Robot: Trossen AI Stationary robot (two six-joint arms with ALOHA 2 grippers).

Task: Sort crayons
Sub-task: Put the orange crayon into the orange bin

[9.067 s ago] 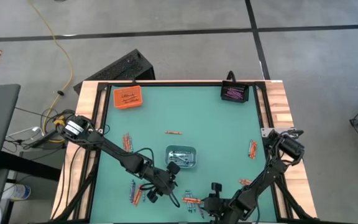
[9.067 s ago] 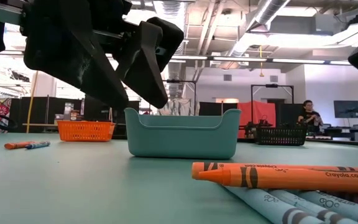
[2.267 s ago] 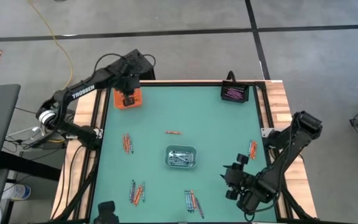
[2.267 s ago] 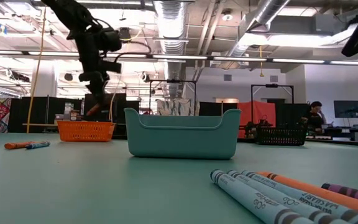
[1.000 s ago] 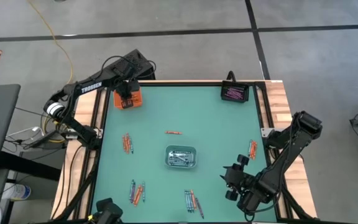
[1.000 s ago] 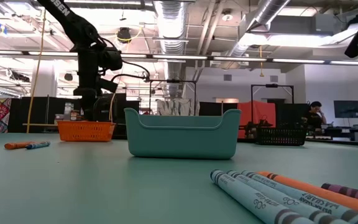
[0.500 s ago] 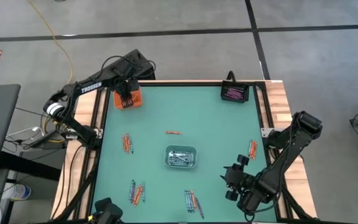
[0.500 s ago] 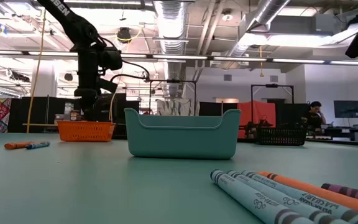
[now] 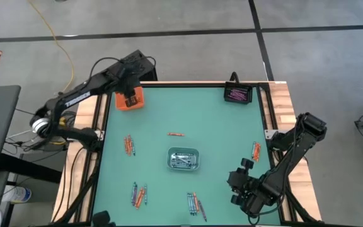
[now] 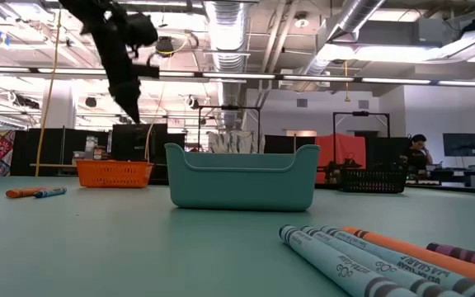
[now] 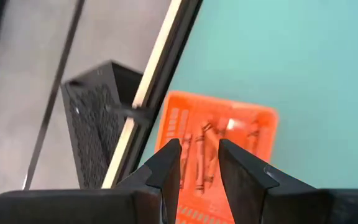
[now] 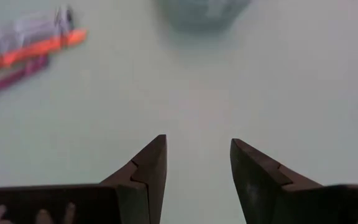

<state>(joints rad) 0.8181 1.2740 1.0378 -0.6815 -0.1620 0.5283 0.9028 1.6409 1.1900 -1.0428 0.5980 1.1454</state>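
The crayons are thin sticks with paper wraps; some of the writing on the wraps can be read. They lie in small groups over the green table, and some are inside the orange mesh tray at the far left corner. My left claw hangs above that tray, fingers a little apart, holding nothing. My right claw moves, part open, near the front right edge. A smooth teal tub stands at the middle.
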